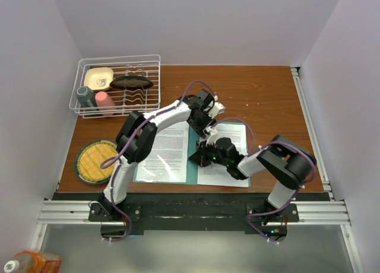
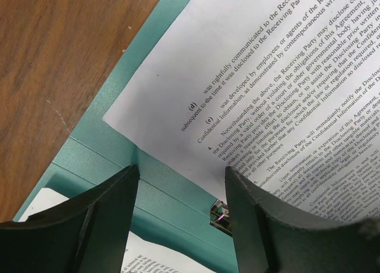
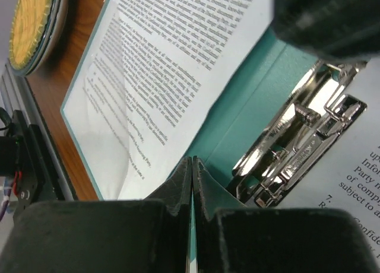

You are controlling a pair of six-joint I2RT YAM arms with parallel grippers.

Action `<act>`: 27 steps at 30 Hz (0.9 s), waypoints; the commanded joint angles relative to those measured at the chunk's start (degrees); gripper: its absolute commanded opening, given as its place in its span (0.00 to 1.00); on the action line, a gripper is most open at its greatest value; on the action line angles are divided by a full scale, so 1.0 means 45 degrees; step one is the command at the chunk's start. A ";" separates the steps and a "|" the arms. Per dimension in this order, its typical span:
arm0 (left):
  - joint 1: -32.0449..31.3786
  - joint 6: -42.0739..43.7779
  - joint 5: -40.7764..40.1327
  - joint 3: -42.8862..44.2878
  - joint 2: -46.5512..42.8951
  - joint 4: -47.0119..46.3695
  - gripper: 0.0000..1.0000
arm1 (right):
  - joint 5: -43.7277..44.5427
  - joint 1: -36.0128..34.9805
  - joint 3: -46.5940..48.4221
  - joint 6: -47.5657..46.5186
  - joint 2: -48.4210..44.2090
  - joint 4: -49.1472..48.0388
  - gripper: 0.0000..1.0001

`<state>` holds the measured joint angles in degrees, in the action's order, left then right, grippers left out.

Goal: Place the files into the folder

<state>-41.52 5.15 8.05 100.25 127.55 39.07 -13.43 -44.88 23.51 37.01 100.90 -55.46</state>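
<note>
Files (image 1: pixel 163 151), thin & prob. floppy, lie flat on both halves of open folder (image 1: pixel 192 173) by its clip (image 3: pixel 297 145), so pinch a free edge; left gripper (image 2: pixel 182 175) gapes, right gripper (image 3: pixel 191 166) pressed closed, nothing clearly held.

so the folder (image 1: pixel 192 173) lies open at the table (image 1: pixel 267 101)'s near edge, left sheet (image 1: pixel 166 157) and right sheet (image 1: pixel 217 173) on its halves, clip (image 3: pixel 297 148) on the spine between. dish rack (image 1: pixel 142 101) at its 10 o'clock, round pie (image 1: pixel 97 161) at 9.
</note>
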 commanded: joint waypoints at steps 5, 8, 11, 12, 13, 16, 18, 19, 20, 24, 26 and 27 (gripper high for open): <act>0.0144 -0.0324 0.0906 0.1939 0.0875 0.2155 0.73 | -0.0375 0.0033 0.3328 -0.3341 -0.3532 0.6129 0.16; 0.0455 -0.0285 0.0925 0.2897 0.0505 0.2918 0.79 | 0.0633 -0.0492 0.4130 -0.4258 -0.4235 0.8004 0.26; 0.1002 -0.0129 0.0731 0.2841 -0.0412 0.3018 0.82 | 0.2663 -0.1878 0.4269 -0.5508 -0.4590 0.9705 0.46; 0.1332 -0.0109 0.0691 0.2705 -0.0762 0.2959 0.82 | 0.2962 -0.2171 0.4288 -0.5762 -0.4649 1.0346 0.58; 0.1529 -0.0070 0.0671 0.2394 -0.0862 0.2939 0.82 | 0.3391 -0.2735 0.4269 -0.5861 -0.4707 1.0584 0.60; 0.2154 -0.0108 0.0554 0.1672 -0.1116 0.2725 0.82 | 0.4779 -0.3888 0.4191 -0.5999 -0.5000 1.1211 0.80; 0.2526 -0.0147 0.0573 0.1048 -0.1330 0.2395 0.82 | 0.5441 -0.4379 0.4171 -0.5902 -0.5079 1.1426 0.99; 0.2624 -0.0244 0.0593 0.0850 -0.1409 0.2237 0.82 | 0.5755 -0.4942 0.4229 -0.5863 -0.5040 1.1523 0.99; 0.2740 -0.0265 0.0593 0.0693 -0.1487 0.1927 0.82 | 0.6222 -0.5296 0.4249 -0.5824 -0.5021 1.1601 0.99; 0.2917 -0.0401 0.0320 0.0516 -0.1449 0.1728 0.82 | 0.8838 -0.7499 0.4656 -0.5920 -0.4203 1.1621 0.99; 0.3014 -0.0402 0.0105 0.0322 -0.1430 0.1554 0.82 | 1.0460 -0.8226 0.4931 -0.6309 -0.3091 1.1699 0.99; 0.3054 -0.0382 0.0047 0.0243 -0.1391 0.1494 0.82 | 1.0968 -0.8848 0.5280 -0.6389 -0.2642 1.1777 0.99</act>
<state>-27.81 4.05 9.23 102.28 123.20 48.77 20.95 -77.89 42.89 11.40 82.76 -4.40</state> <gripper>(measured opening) 0.824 0.987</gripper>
